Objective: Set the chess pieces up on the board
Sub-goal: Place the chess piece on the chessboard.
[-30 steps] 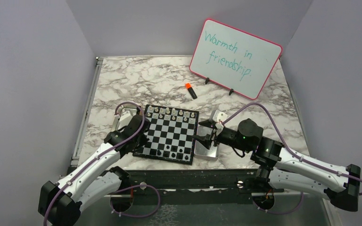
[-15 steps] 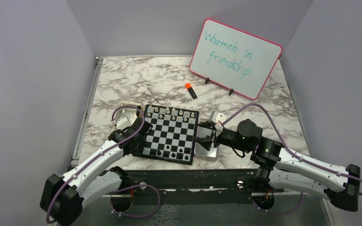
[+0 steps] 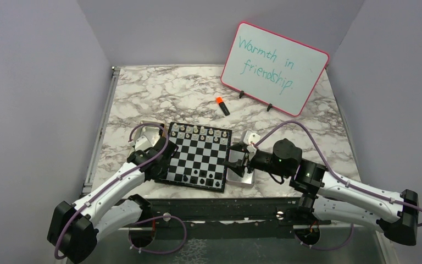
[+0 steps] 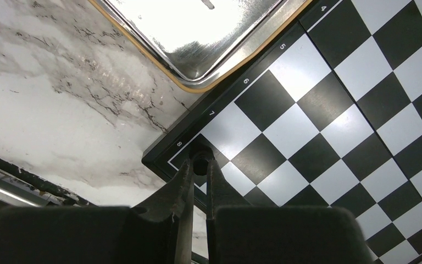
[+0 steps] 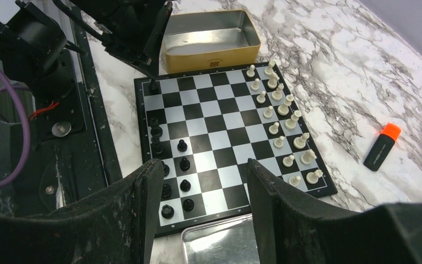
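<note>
The left gripper (image 4: 200,168) is pinching a black piece (image 4: 200,160), possibly a rook, right at its tips over the corner square of the board (image 4: 307,115), where that rank begins. The right gripper (image 5: 200,212) is hovering spread and empty above the silver tray (image 5: 220,245), likely keeping clear.

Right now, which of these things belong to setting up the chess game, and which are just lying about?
Part of the job: board, white pieces, black pieces.

Just lying about: whiteboard, orange marker, empty gold tin, silver tray.
</note>
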`<control>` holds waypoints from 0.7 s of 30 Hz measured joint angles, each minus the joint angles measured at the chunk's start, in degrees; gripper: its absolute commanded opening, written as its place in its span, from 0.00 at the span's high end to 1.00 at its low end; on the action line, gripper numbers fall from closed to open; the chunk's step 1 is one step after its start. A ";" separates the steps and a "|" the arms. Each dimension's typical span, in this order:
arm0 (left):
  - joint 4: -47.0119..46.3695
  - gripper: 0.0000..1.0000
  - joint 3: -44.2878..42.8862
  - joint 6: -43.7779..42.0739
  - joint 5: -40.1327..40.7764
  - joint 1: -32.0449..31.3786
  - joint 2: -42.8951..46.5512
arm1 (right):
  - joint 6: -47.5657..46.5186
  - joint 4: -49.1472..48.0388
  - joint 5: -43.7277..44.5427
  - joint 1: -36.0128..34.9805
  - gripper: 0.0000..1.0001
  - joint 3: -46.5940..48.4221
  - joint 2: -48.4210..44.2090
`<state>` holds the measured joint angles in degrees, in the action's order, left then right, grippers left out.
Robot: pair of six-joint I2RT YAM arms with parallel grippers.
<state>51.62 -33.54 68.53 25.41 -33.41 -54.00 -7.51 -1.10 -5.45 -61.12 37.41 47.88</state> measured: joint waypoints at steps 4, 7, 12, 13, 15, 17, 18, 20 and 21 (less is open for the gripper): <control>0.44 0.93 -0.52 -0.20 0.00 0.00 -0.83 | -0.02 0.00 -0.02 0.00 0.38 0.00 0.22; 0.57 0.90 -0.52 -0.22 0.00 0.00 -0.83 | -0.02 0.00 0.02 0.00 0.38 0.00 0.22; 0.59 0.84 -0.52 -0.24 -0.02 0.00 -0.83 | -0.02 0.00 0.11 0.00 0.38 -0.74 -0.07; 0.61 0.83 -0.52 -0.26 -0.02 0.00 -0.85 | -0.02 -0.02 0.11 0.00 0.38 -0.92 -0.13; 0.70 0.82 -0.55 -0.42 -0.02 0.00 -0.90 | 0.00 -0.07 0.11 0.00 0.38 -1.16 -0.24; 0.98 0.82 -0.66 -0.46 -0.04 0.00 -0.98 | 0.00 -0.09 0.11 0.00 0.38 -1.18 -0.20; 1.16 0.81 -0.68 -0.46 -0.07 0.00 -1.01 | 0.00 -0.15 0.09 0.00 0.38 -1.18 -0.15; 1.46 0.80 -0.68 -0.42 -0.15 0.00 -1.05 | 0.00 -0.44 0.09 0.00 0.38 -1.18 0.17; 1.55 0.80 -0.68 -0.42 -0.26 0.00 -1.09 | 0.00 -0.52 0.09 0.00 0.38 -1.18 0.46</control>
<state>53.17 -34.22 68.12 25.15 -33.41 -55.09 -7.51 -1.63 -5.37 -61.12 36.23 48.34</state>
